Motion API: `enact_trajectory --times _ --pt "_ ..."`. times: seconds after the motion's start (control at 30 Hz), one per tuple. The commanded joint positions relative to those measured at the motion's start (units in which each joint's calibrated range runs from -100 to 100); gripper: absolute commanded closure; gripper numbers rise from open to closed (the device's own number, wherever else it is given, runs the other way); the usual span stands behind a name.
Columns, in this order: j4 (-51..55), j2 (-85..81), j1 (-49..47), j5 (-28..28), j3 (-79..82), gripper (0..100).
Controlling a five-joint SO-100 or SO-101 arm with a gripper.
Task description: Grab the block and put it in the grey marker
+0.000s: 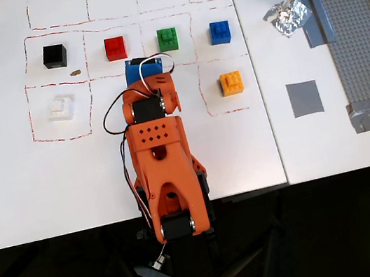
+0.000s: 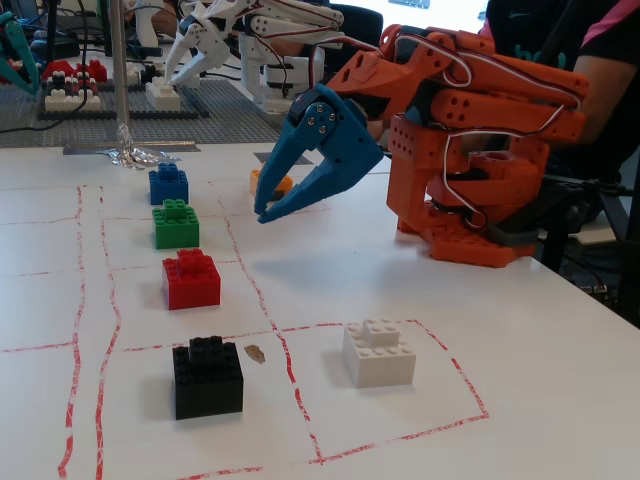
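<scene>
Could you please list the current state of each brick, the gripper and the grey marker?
gripper: open, empty, above the table
block: upright in its red-lined cell, untouched
grey marker: bare
red brick: upright
green brick: upright
blue brick: upright
black brick: upright
white brick: upright
</scene>
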Motion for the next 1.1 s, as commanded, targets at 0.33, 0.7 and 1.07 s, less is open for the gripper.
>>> enact_trajectory --times 0.33,0.7,1.07 --pt "-1.63 -0.94 -1.68 1.12 0.99 100" --pt "-1.63 -0.94 -1.94 1.37 0.99 100" --pt "-1.63 -0.94 -3.62 1.32 0.99 100"
